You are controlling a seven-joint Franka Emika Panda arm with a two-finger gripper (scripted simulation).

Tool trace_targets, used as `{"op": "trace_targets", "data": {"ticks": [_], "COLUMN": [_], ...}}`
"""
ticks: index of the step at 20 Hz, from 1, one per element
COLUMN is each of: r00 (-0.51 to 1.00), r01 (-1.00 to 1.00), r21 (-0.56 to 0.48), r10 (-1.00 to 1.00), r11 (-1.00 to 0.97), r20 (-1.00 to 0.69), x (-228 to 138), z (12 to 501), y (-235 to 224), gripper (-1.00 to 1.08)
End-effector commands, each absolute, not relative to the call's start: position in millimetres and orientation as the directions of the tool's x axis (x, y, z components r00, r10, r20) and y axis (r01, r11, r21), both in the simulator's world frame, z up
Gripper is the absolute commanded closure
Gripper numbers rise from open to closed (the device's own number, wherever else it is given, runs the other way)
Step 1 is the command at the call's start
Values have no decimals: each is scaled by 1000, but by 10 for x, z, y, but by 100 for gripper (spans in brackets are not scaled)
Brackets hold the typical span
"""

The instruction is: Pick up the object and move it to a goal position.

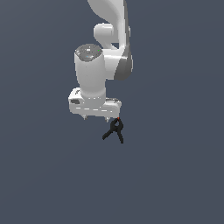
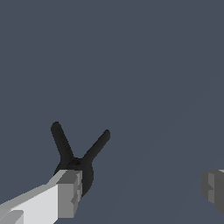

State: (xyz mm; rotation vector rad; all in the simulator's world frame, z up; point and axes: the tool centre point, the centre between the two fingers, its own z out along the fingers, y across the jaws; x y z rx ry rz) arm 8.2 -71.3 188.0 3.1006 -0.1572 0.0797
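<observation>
a: what sits closest in the wrist view?

b: the gripper [image 2: 142, 188]. one pale finger [image 2: 65, 194] fills the near corner and the other grey finger [image 2: 214, 186] shows only at the far edge. the jaws stand wide apart, with nothing clamped between them.

a: and the clamp?

b: the small black clamp [image 2: 76, 159] is just behind that pale finger, not in the gap. the finger covers its head, and its two legs splay away from the gripper in a v. i cannot tell whether finger and clamp touch.

a: from outside?

b: in the exterior view the white arm [image 1: 109, 52] points down, and the gripper [image 1: 96, 117] hangs over the plain dark tabletop [image 1: 175, 175]. the clamp [image 1: 115, 130] is below and to the right of the fingertip on the exterior view's right, red tip by the hand's lower right corner, legs spread downward.
</observation>
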Motion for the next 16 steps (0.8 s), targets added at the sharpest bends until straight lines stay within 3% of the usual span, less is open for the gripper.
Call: {"op": "trace_targets", "data": {"ticks": [1, 16], "r00": [994, 997], "r01": [-102, -71], "r21": [33, 30], "r10": [-100, -70], "r11": [-994, -997], "r20": [53, 45], "x": [82, 81], "z": [1880, 1848], "y": [-713, -646], "gripper": [-92, -92]}}
